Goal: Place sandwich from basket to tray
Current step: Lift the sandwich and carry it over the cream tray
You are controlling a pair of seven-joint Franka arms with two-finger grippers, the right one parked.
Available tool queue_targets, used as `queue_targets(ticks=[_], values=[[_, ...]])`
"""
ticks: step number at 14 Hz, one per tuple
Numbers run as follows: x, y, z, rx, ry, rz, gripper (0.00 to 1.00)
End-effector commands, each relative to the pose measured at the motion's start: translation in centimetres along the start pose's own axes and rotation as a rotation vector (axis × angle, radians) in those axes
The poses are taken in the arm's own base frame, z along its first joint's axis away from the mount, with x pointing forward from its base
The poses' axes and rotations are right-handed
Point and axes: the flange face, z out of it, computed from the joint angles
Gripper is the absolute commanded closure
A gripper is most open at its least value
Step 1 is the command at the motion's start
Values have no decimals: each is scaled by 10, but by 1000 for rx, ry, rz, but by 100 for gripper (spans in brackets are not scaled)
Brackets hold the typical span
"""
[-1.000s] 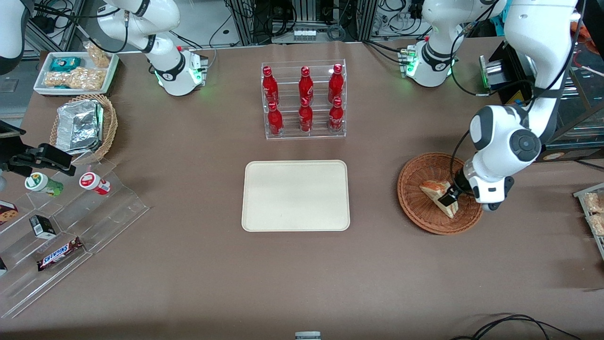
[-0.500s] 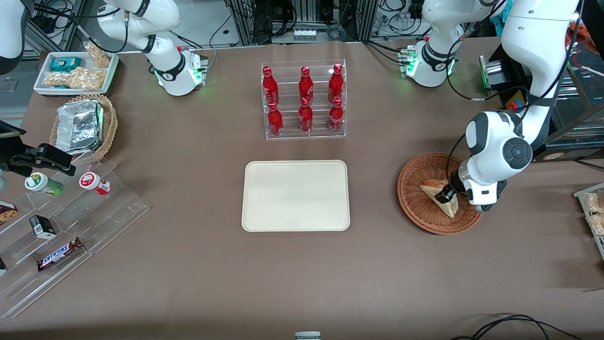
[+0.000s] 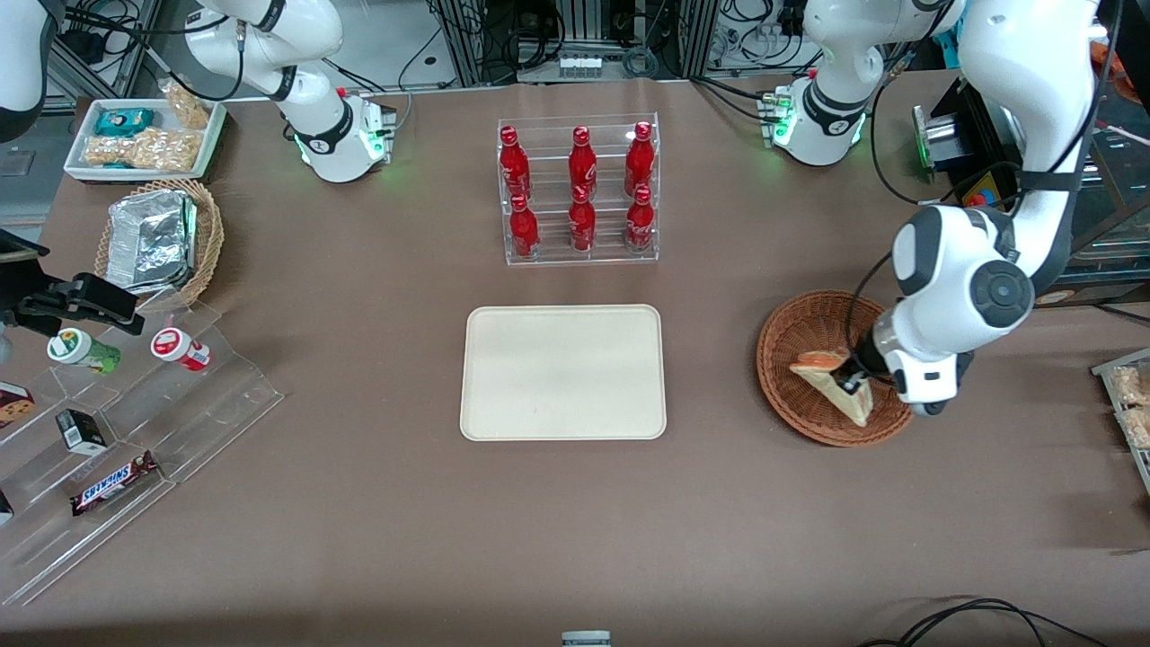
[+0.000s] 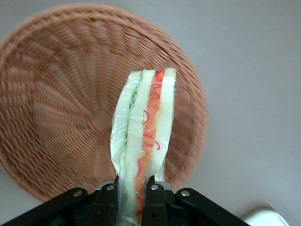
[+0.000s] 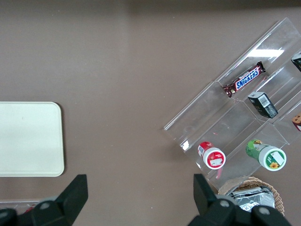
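Observation:
The sandwich (image 3: pixel 831 382), a pale bread wedge with red and green filling in clear wrap (image 4: pixel 145 132), rests in the reddish-brown wicker basket (image 3: pixel 795 337). My left gripper (image 3: pixel 850 385) is closing on the sandwich's wider end, one finger on each flat side (image 4: pixel 133 195). The basket (image 4: pixel 56 117) lies beneath it, toward the working arm's end of the table. The cream tray (image 3: pixel 563 372) sits flat at the table's middle with nothing on it; its corner (image 5: pixel 28 139) also shows in the right wrist view.
A clear rack of red bottles (image 3: pixel 579 190) stands farther from the camera than the tray. Toward the parked arm's end are a tan basket with a foil packet (image 3: pixel 157 238), a white snack tray (image 3: pixel 144 139) and a clear stepped stand with snacks (image 3: pixel 117 431).
The gripper is now closing on the sandwich, which still rests in the basket. The wrist has shifted slightly nearer the camera.

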Motion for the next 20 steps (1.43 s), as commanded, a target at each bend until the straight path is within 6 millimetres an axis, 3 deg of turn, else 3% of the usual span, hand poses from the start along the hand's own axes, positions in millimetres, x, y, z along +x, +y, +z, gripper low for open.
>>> queue_targets(ticks=[1,2,5,7,9,11,14,16,17,18,19,20], values=[[-56,46,-14,-14,6,92,99],[-78,66,-6,-13,2,145,99],[-171,143,34,-21,-23,327,100],[-222,177,57,-7,41,468,100],[-271,192,77,21,82,581,99],[-288,208,88,19,102,670,96],[-347,230,111,36,75,732,96],[-359,233,117,66,71,749,94],[-367,231,119,75,73,766,90],[-375,229,122,84,72,777,73],[-375,229,126,83,71,771,48],[-374,230,125,82,72,768,33]])
